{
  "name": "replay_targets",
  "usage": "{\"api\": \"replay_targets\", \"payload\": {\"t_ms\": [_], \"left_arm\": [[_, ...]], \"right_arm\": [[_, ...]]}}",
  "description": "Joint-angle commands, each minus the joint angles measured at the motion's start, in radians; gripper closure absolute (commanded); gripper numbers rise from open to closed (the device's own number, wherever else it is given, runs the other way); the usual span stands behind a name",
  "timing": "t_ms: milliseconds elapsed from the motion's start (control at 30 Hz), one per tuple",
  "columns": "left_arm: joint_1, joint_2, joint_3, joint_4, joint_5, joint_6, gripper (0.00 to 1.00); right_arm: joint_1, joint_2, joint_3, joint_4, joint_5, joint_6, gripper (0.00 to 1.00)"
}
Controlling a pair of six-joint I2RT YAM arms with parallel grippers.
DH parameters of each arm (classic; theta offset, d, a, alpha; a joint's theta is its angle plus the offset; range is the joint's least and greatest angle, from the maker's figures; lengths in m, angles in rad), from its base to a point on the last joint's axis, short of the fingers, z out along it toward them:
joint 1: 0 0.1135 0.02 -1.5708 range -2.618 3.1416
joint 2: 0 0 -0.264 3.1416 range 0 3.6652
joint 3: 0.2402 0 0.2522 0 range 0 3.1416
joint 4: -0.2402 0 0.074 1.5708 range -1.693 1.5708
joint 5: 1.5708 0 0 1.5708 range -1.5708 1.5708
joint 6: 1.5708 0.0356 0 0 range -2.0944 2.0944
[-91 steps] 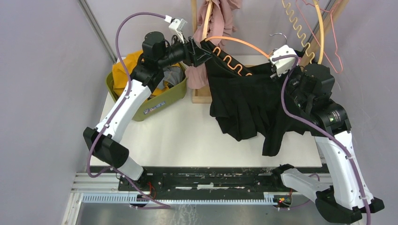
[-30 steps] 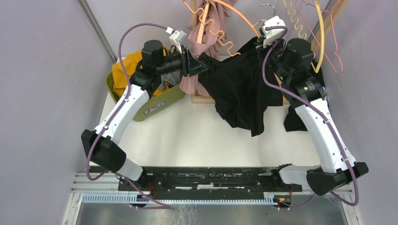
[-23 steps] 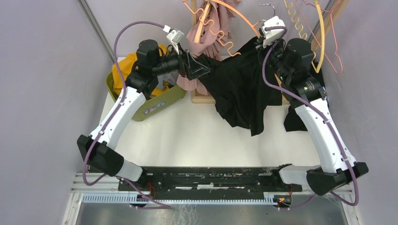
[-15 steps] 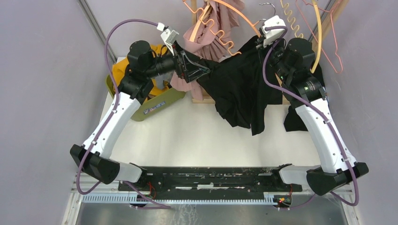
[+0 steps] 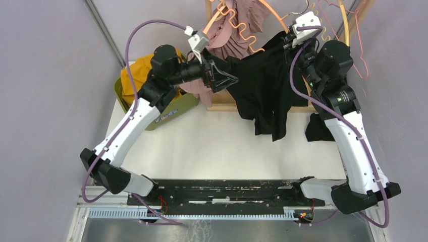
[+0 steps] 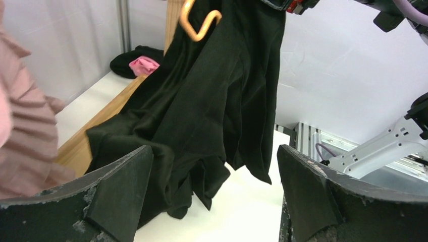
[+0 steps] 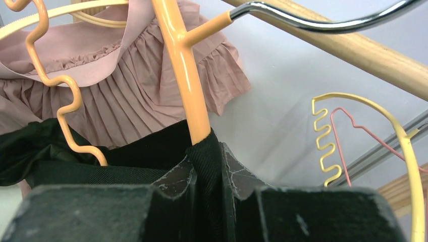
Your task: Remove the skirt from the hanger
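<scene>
Mid-removal. Black skirt [image 5: 265,91] hung upper centre of the top view, threaded on the orange hanger [image 7: 182,75]. Right jaws pinched skirt and hanger arm together; left jaws gaped empty just beside the cloth. Next, probably: left grips the cloth and pulls it off.

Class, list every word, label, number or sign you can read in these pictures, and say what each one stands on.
No text can be read.
White sticker with blue print on the front wall of the olive-green bin: too small and blurred to read.
</scene>
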Motion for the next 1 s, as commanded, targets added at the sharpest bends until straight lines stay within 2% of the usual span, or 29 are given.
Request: {"api": "replay_targets", "payload": {"t_ms": [0, 167, 433, 733, 967], "left_arm": [[-0.092, 0.048, 0.082, 0.101, -0.106, 0.158, 0.01], [-0.156, 0.119, 0.131, 0.104, -0.168, 0.267, 0.01], [-0.186, 0.200, 0.134, 0.102, -0.250, 0.369, 0.01], [-0.196, 0.284, 0.164, 0.204, -0.208, 0.335, 0.01], [-0.196, 0.294, 0.106, 0.373, -0.136, 0.202, 0.01]], "right_arm": [[-0.004, -0.052, 0.052, 0.131, -0.007, 0.035, 0.99], [-0.004, -0.077, 0.036, 0.124, -0.025, 0.058, 0.99], [-0.004, -0.124, 0.013, 0.094, -0.077, 0.127, 0.99], [-0.004, -0.147, 0.000, 0.042, -0.094, 0.184, 0.99], [-0.004, -0.123, -0.005, 0.070, -0.094, 0.190, 0.99]]}}
